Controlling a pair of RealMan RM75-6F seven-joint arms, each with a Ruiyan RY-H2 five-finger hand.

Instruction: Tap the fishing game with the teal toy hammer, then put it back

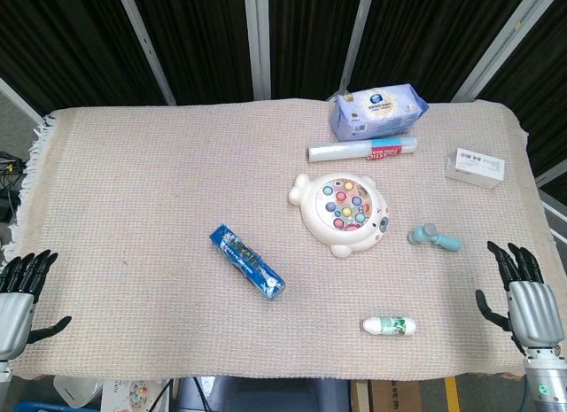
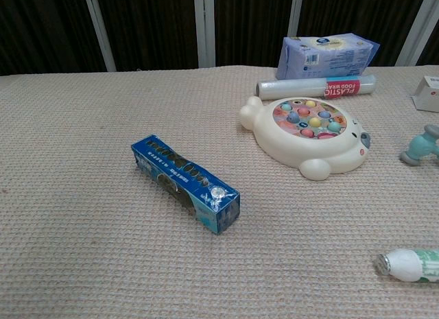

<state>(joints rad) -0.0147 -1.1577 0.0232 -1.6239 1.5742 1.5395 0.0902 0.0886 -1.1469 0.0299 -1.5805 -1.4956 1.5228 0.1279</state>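
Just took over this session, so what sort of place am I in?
Probably an indoor lab test bench: a table under a woven cloth, dark curtains behind, and unrelated props laid out, like the fishing game and hammer.

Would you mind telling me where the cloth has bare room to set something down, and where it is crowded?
The widest free patch is the cloth's left part, from its fringed edge to the blue box. Another lies along the front between the blue box and the white tube. It is crowded at the right rear, around the fishing game, plastic wrap roll, tissue pack and teal hammer.
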